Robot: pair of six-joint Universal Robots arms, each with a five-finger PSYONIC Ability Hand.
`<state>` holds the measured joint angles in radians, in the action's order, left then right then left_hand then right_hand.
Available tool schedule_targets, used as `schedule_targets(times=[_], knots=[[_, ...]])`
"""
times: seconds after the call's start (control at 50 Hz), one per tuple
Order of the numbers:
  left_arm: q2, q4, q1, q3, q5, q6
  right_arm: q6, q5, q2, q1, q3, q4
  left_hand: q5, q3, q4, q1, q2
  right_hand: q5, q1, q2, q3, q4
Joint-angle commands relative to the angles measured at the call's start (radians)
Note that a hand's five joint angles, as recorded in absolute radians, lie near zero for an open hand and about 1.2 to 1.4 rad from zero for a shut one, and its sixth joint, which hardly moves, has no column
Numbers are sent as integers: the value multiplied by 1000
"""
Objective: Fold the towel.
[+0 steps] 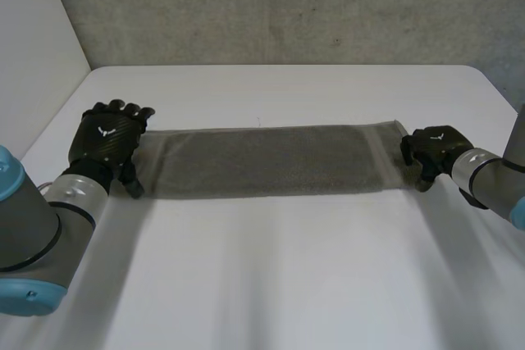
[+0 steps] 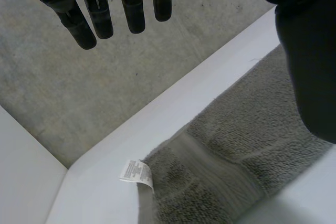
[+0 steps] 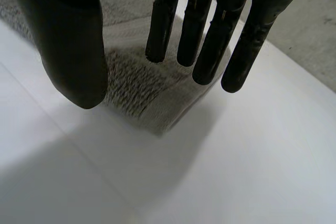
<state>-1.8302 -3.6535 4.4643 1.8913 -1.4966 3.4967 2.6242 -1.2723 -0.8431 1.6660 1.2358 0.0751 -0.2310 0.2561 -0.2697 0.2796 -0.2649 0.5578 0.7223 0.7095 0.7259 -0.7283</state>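
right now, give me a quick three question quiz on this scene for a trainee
1. True or false: the towel hangs over the edge of the table.
2. The left hand and right hand are: A) both at the towel's middle; B) one at each short end; C) both at one end.
3. Fill in: the white label is at the towel's end by the ___ hand.
Key: 1 false; 2 B; 3 left.
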Motion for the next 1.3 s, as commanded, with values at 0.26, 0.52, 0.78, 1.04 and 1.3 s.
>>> schedule_targets(times=[0.26,0.52,0.78,1.04,1.3], knots=[[-9,-2,-3,5,-2,-41,-30,-32,38,-17,-10,-63,198,-48,62,-72,57,664,674,687,670,-668],[3,-2,0,9,-4,-41,-164,-58,-19,-192,53,-38,198,-48,62,-72,57,664,674,687,670,-668],[46,-2,4,15,-5,-41,-371,-130,-166,-281,14,-29,204,-54,68,-78,63,664,674,687,670,-668],[52,-7,-13,-6,-13,-42,-291,-137,-191,288,-62,-188,204,-54,68,-78,63,664,674,687,670,-668],[39,-14,-37,-5,-13,-41,-366,-119,41,626,-70,-333,204,-54,68,-78,63,664,674,687,670,-668]])
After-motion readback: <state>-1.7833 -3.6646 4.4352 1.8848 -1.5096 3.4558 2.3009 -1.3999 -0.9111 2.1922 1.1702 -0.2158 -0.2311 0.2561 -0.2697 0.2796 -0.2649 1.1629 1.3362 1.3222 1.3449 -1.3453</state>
